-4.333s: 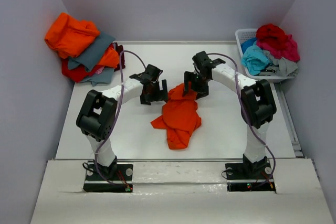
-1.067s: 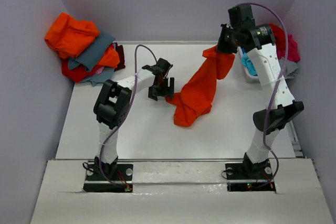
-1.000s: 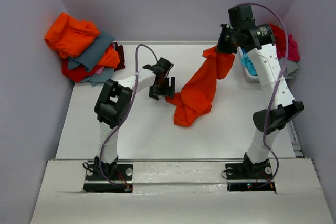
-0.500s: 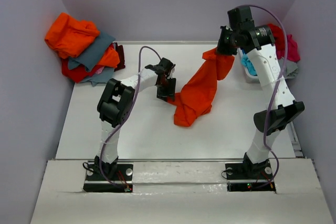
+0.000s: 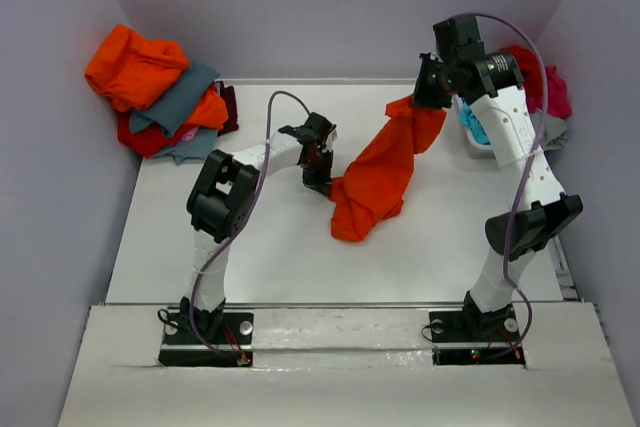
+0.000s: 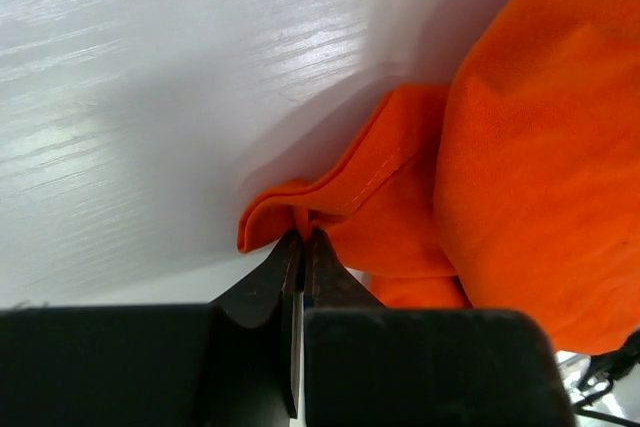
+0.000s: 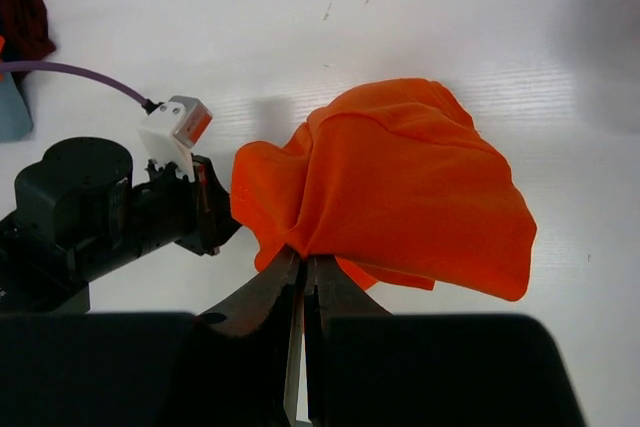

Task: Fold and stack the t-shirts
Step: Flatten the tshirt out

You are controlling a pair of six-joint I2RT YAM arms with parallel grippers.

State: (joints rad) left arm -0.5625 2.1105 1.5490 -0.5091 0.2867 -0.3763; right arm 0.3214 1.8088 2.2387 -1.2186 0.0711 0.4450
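An orange t-shirt (image 5: pixel 385 172) hangs from my raised right gripper (image 5: pixel 420 99) down onto the white table (image 5: pixel 250 257). That gripper (image 7: pixel 304 257) is shut on a bunch of its cloth (image 7: pixel 400 197). My left gripper (image 5: pixel 325 184) is low at the shirt's left edge. In the left wrist view it (image 6: pixel 303 234) is shut on a folded hem of the same orange t-shirt (image 6: pixel 520 167). A pile of orange, red and grey t-shirts (image 5: pixel 160 92) lies at the back left. More t-shirts, red, crimson, turquoise and grey (image 5: pixel 515 92), fill the basket.
The white slatted basket (image 5: pixel 462 72) stands at the back right corner, just behind my right arm. Grey walls close in the table on the left, back and right. The left arm's purple cable (image 5: pixel 275 107) loops above the table.
My left gripper has slid right to the shirt's edge and shut on its hem; it was open a second ago. The right gripper has shut on the shirt and lifted it, and is now hardly moving.
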